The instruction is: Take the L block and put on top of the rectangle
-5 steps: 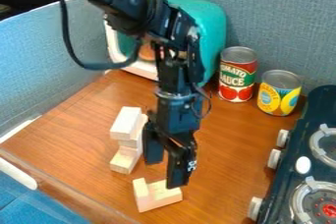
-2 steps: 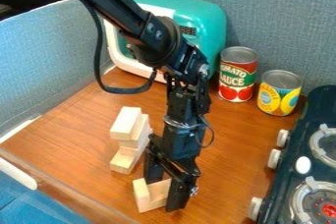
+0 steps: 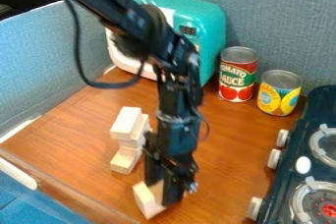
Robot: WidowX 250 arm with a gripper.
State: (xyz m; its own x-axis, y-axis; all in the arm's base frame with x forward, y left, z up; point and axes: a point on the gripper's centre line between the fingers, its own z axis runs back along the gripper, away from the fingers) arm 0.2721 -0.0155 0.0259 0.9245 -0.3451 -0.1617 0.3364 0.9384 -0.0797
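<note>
While the part-closed tool (image 3: 161, 193) seemingly grips it, the L block (image 3: 148, 203) shows pale wood.

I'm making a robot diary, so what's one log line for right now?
pincer: closed on L block | L block: apart from block pile | placing: not done

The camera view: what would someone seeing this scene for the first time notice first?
The black robot arm dominates, slanting in from the top left, its black two-finger gripper at the pale wooden L-shaped block near the bottom edge. Next comes the rounded teal appliance with a white front, against the grey-blue partition behind. The red tomato-sauce can and the yellow-and-blue can stand right of it.
</note>
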